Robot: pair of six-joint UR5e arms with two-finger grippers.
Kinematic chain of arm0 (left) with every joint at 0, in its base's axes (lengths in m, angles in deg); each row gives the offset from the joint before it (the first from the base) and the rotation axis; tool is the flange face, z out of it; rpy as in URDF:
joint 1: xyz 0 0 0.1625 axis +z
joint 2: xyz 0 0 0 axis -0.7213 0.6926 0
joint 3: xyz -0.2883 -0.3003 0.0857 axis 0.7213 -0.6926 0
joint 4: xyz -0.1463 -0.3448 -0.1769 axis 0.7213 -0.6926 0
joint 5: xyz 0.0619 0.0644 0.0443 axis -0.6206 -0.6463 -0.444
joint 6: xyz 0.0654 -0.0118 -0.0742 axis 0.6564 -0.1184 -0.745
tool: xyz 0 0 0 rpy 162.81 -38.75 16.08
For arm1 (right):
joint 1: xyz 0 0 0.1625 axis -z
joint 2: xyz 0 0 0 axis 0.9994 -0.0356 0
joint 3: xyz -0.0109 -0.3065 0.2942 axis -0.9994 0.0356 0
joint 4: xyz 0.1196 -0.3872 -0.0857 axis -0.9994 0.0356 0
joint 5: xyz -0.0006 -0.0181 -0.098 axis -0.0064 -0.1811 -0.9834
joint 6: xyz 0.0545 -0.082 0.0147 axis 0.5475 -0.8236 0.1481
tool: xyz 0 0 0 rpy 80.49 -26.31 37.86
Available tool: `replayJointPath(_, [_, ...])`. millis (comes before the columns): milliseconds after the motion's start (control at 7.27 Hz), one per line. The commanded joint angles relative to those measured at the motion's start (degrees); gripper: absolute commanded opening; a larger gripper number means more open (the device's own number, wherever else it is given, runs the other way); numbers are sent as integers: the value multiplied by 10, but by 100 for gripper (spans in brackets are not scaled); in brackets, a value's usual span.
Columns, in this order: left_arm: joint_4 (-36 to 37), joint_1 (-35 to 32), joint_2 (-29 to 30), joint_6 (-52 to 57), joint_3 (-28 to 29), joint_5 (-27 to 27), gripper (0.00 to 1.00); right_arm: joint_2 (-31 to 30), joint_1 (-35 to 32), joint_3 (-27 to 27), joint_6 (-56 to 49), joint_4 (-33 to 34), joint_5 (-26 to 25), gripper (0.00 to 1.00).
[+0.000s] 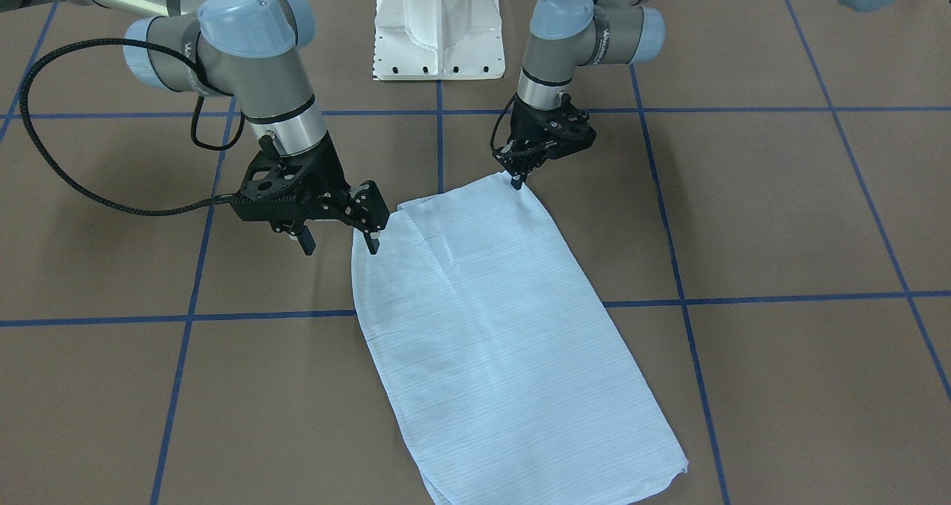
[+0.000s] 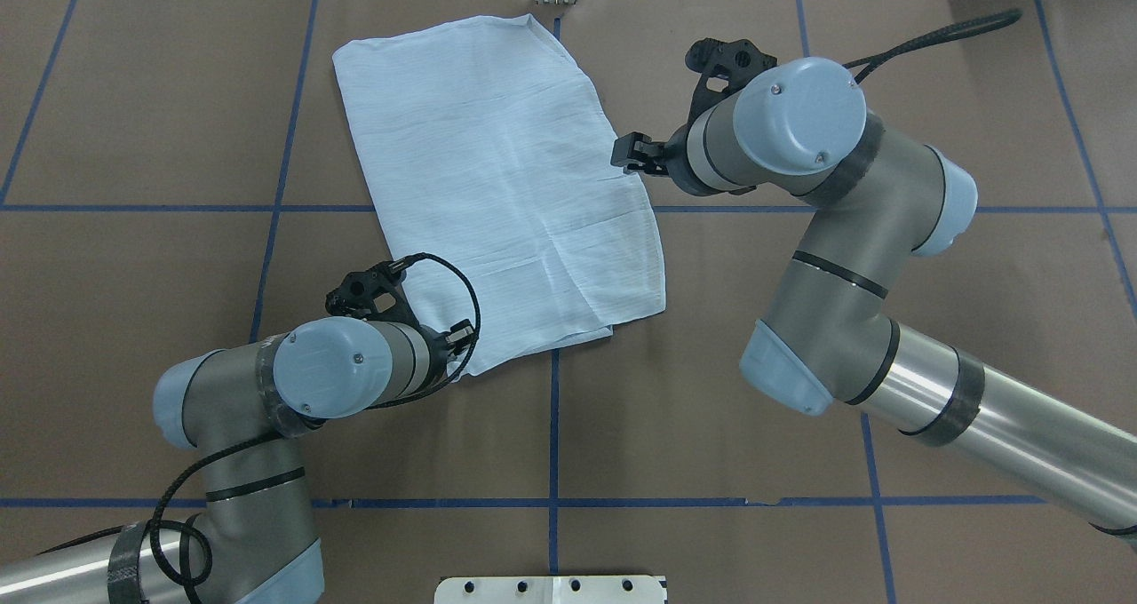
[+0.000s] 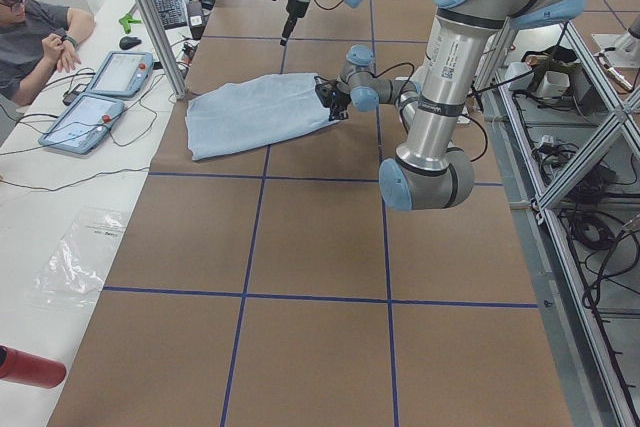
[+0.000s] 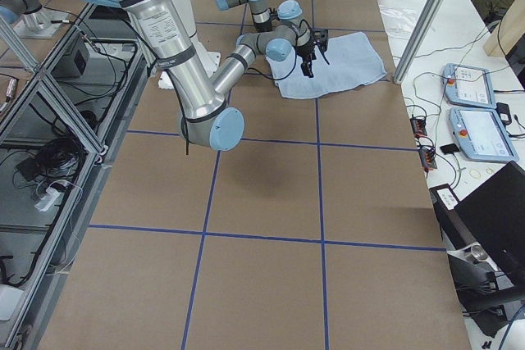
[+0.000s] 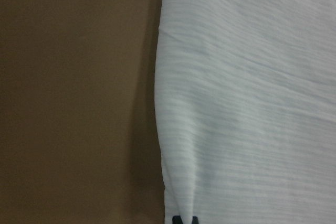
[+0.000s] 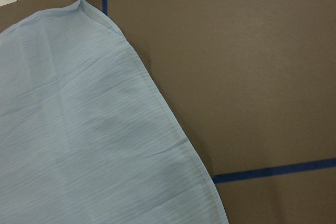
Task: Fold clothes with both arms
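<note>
Your desk carries the shirt as one long, flat, folded panel. From both sets of fingers, the panel runs out ahead towards the operators' side, its far end leaning towards the left arm's side. That long axis is what your next move turns on. Judging by the task, the end nearest the fingers has to be lifted and carried along that length to halve the panel. The right arm and the left arm both hang over that close end, one at each side of it. The left fingers are drawn together, their tips touching the close corner on their side. In the left wrist view the dark tips sit right at the cloth's edge. The cloth's corner is pinched between them. The right fingers are spread wide apart. One tip stands just over the shirt's long edge, a little way along from the other close corner. The other tip hangs over bare desk outside the edge, so the edge lies between them. By my reading the left fingers already have a hold, and the right fingers have yet to come together on the cloth.
</note>
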Motion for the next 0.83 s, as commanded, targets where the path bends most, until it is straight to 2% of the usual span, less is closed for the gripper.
replayJointPath(0, [-1, 0, 0, 0, 0, 1, 0, -2, 68, -9, 180, 1, -62, 100])
replayJointPath(138, [-1, 0, 0, 0, -1, 1, 0, -2, 97, -6, 208, 8, -76, 99])
replayJointPath(413, [-2, 0, -1, 0, -3, 1, 0, -5, 158, 10, 303, 11, -159, 99])
replayJointPath(688, [-2, 0, -1, 1, -4, 1, 0, 7, 184, 18, 347, 70, -169, 97])
